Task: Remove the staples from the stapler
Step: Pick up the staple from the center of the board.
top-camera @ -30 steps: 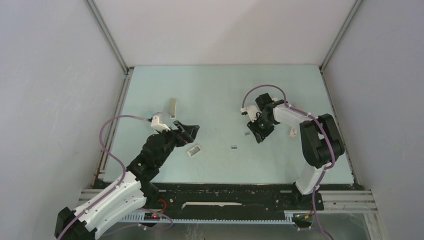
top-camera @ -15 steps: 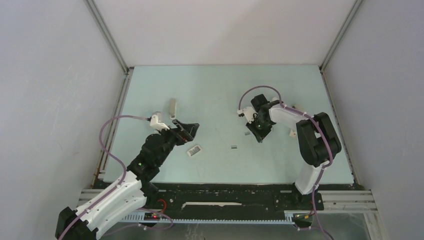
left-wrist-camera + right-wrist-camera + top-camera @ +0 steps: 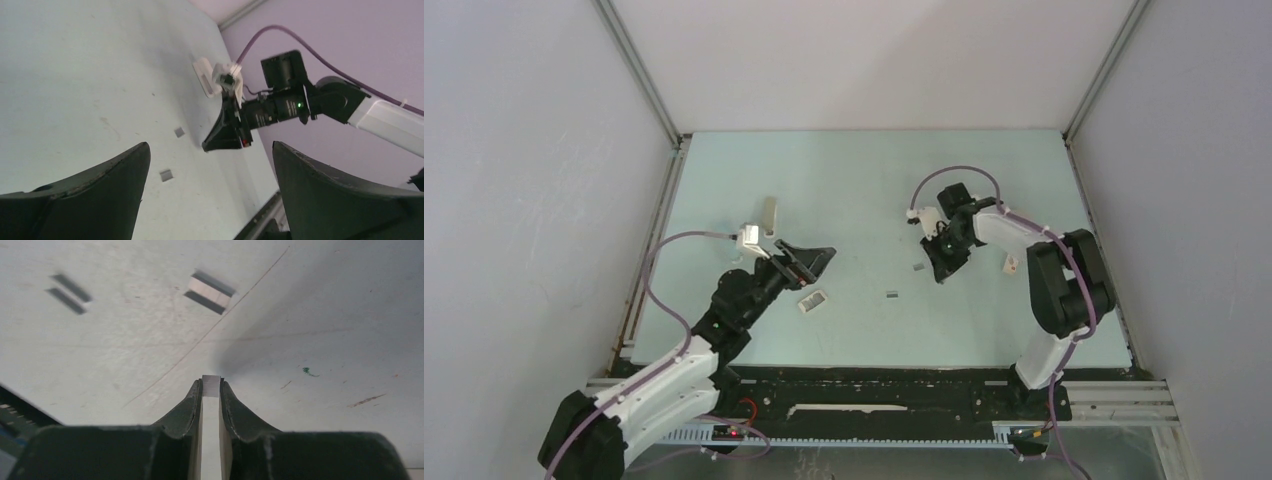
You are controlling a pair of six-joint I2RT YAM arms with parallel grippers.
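My right gripper (image 3: 941,270) points down at the table, right of centre, shut on a short grey strip of staples (image 3: 211,386) pinched between its fingertips. Two more strips of staples lie loose on the table just left of it, one close (image 3: 917,267) (image 3: 210,291) and one nearer the front (image 3: 891,294) (image 3: 69,293). The white stapler (image 3: 1009,264) lies behind the right forearm, partly hidden by it. My left gripper (image 3: 815,264) (image 3: 210,145) hovers left of centre, open and holding nothing, facing the right gripper.
A small white box (image 3: 813,300) lies just below the left gripper. A slim beige bar (image 3: 769,213) sits farther back on the left. Grey walls enclose the pale table (image 3: 864,180) on three sides.
The right gripper's jaws have closed onto the staple strip, and the arm shifted slightly. The left arm has reached a little farther toward the centre, still open.
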